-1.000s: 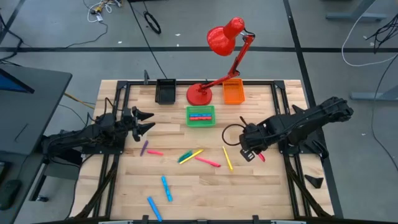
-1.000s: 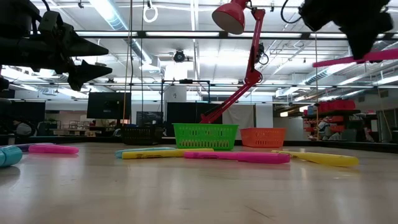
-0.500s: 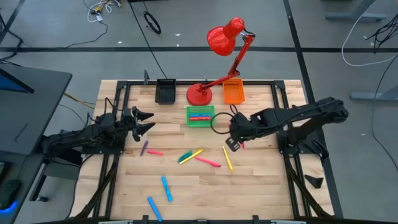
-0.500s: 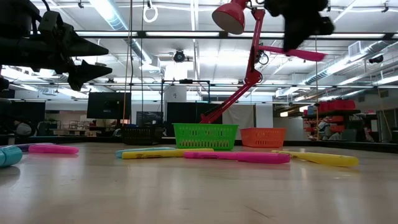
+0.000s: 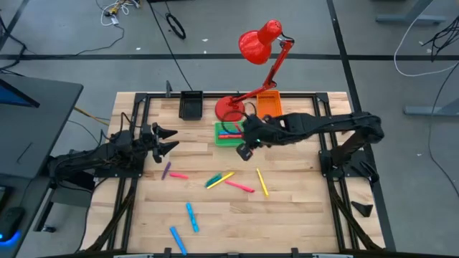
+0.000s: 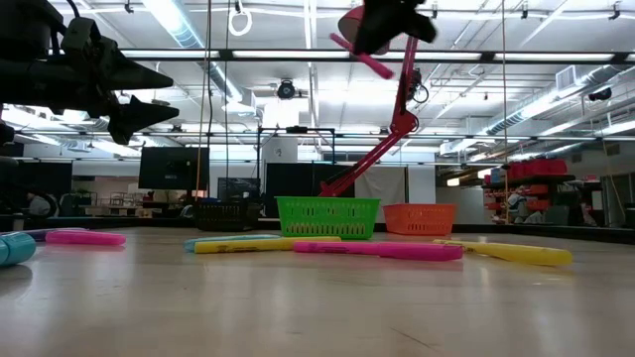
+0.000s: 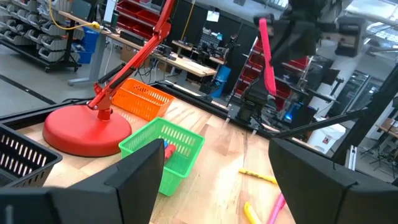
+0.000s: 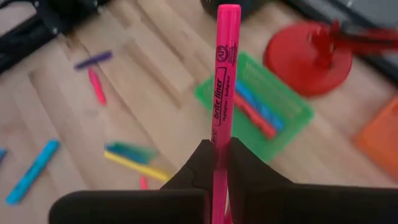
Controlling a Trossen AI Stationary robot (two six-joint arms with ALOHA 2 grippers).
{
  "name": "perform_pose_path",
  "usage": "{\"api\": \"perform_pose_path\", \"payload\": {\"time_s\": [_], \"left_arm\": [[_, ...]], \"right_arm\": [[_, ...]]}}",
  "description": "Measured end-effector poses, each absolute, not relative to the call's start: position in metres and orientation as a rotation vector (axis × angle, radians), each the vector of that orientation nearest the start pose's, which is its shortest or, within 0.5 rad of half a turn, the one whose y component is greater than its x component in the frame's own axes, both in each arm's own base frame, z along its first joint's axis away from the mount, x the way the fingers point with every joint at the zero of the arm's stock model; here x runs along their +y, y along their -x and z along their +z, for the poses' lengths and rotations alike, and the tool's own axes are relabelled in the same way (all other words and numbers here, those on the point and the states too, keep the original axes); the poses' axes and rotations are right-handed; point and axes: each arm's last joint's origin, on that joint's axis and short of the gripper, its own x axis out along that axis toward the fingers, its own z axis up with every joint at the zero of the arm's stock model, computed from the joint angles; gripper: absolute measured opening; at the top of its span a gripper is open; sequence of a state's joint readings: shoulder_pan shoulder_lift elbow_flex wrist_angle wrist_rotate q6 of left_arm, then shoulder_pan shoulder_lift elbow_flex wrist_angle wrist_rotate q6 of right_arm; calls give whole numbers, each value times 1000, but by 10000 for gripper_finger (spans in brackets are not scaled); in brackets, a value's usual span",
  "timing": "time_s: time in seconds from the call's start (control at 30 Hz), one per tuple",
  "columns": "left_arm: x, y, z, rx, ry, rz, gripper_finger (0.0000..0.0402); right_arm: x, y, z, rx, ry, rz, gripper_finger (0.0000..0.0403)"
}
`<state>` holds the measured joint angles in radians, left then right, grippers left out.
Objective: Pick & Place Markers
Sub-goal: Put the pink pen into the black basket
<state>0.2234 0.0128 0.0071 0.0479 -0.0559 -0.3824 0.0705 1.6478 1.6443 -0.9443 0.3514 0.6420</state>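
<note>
My right gripper pinched tight on pink marker, up in air. Green bin just at its 11 o'clock, almost under. Marker's long way sticks straight out past fingers. Left gripper open, waiting far off.

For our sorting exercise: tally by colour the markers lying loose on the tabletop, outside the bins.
Pink markers: 2
Yellow markers: 2
Blue markers: 2
Purple markers: 1
Green markers: 1
Total: 8
</note>
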Motion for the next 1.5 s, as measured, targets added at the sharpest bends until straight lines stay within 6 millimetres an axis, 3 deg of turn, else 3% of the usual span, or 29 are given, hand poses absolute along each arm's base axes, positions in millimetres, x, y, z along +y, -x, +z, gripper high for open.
{"api": "perform_pose_path", "payload": {"time_s": [0.23,0.53,0.97,1.5], "left_arm": [[23,-95,170,-95,376,267,296],[23,-95,170,-95,376,267,296],[23,-95,170,-95,376,267,296],[23,-95,170,-95,376,268,296]], "right_arm": [[0,-371,366,693,-319,-495,13],[-12,-390,380,528,-237,-444,13],[-15,-400,398,348,-155,-371,13],[-12,-403,403,310,-113,-276,13]]}}
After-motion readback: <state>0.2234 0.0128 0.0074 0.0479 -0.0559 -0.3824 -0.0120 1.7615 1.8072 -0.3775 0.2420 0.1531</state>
